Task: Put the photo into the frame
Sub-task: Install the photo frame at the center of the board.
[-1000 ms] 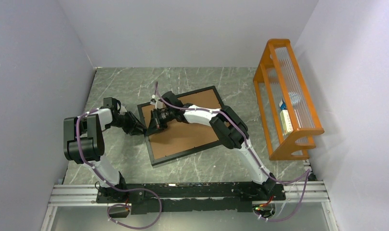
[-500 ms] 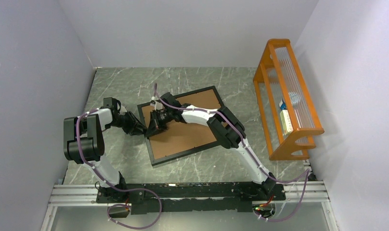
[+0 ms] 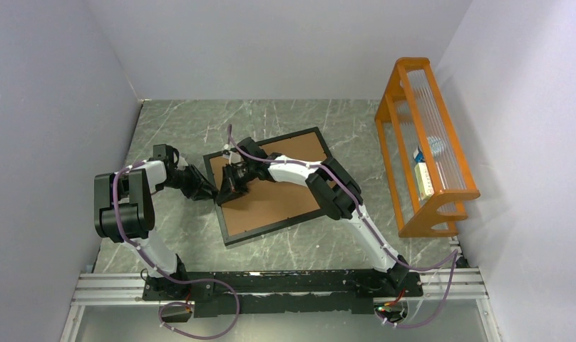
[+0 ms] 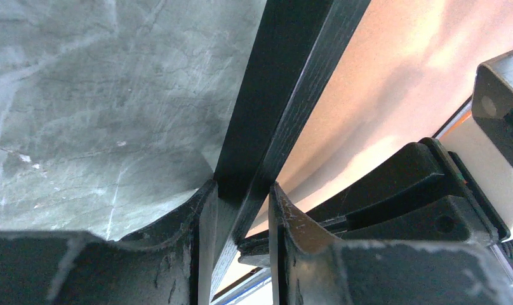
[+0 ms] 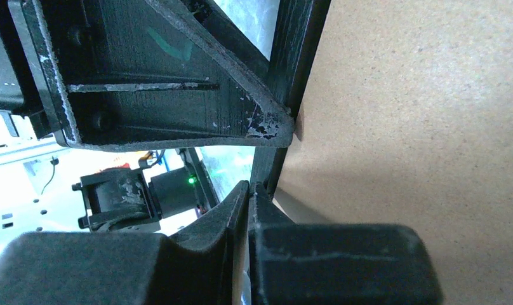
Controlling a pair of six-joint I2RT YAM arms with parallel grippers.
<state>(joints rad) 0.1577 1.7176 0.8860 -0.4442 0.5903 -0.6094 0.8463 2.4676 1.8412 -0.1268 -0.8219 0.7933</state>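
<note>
Right gripper (image 5: 247,190) had edged toward the left rail of the frame (image 4: 286,76), fingers all but closed on nothing visible; left gripper (image 4: 240,190) stayed clamped on that rail; backing board (image 3: 274,203) faced up, photo unseen, so likely closing-up stage.

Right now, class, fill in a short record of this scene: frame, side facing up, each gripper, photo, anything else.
frame: black, lying on the table
facing up: brown backing board
left gripper: clamped on the frame's left rail
right gripper: fingertips together at the board's left edge
photo: not visible
elsewhere: orange rack on the table's right side
</note>
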